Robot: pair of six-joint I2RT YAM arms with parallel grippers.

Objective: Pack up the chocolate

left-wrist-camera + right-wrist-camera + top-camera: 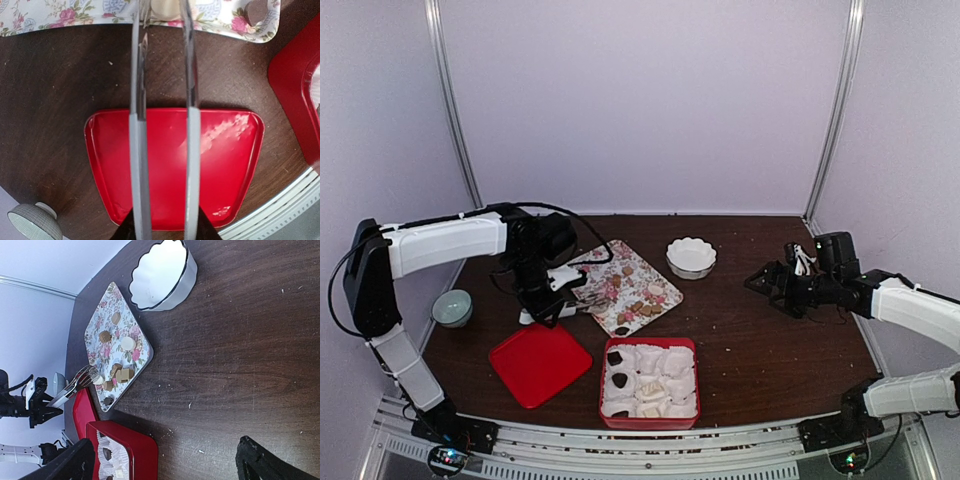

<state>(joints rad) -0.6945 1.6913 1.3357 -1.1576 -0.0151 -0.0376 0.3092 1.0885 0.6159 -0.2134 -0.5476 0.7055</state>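
Chocolate (638, 308) is spread in small tan, dark and pale pieces over the flowered tray (625, 252) at the middle of the surface (770, 350). A few dark pieces are seated in the paper cups (665, 375) of the red box (650, 424), which lies just nearer the arm bases.

The coming move is judged to turn on one relation. A pale piece (165, 7) at the tray's near edge lies straight ahead of the left claw (92, 376), right at its tips. The long thin fingers (139, 150) are stretched out over the red lid (540, 362), and the pale piece is flanked by them, one finger on each side. It cannot be told whether the piece is already pressed or only straddled, since it is cut off at the frame's top edge in the left wrist view. The piece is rounded, so no long axis needs to be matched.

From those tips the box lies to the right and back toward the bases, with the tray's corner between. A lift clear of the tray rim is probably called for before any swing that way.

The right claw (760, 283) is held released, its jaws wide apart, well apart from the tray on the far right. The left arm is plainly the nearer one.
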